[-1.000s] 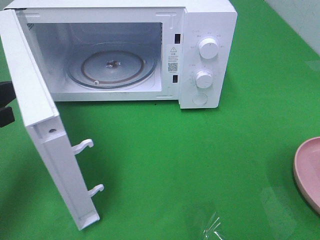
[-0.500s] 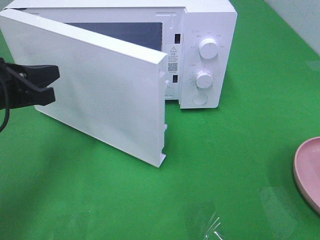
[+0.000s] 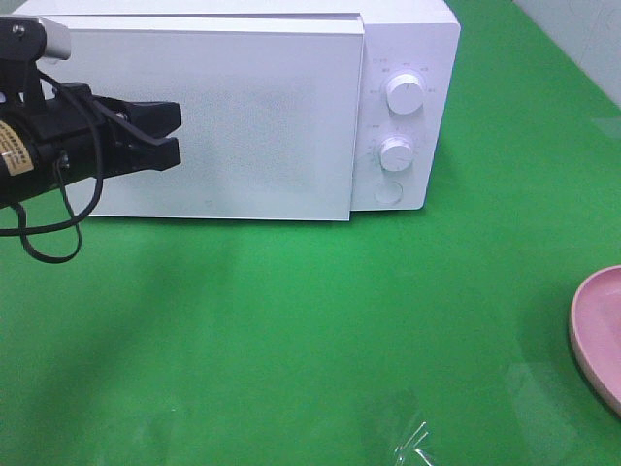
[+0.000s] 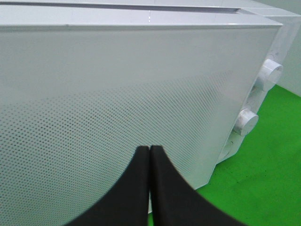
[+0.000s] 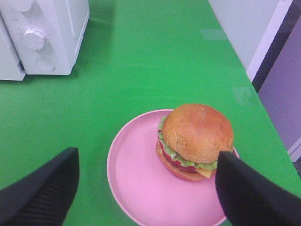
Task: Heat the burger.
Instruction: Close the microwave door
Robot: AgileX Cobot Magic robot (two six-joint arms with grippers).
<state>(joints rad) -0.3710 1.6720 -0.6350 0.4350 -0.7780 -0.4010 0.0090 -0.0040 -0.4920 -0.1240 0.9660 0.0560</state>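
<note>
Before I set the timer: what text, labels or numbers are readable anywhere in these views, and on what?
Nothing can be read outright.
Small grey markings ring the two knobs on the microwave control panel: too small and blurred to read.
A yellow label on the left gripper's arm: print not legible.
The microwave door, pink plate and burger carry no writing.

The exterior high camera looked down from the front onto the green desk [image 3: 320, 320] and the microwave [image 3: 408, 58]. The left wrist camera faced the microwave door [image 4: 117, 94] at close range, sharing the knobs [image 4: 247, 123] with the overhead view. The right wrist camera looked down on the pink plate [image 5: 136, 183], also visible at the overhead view's right edge.
</note>
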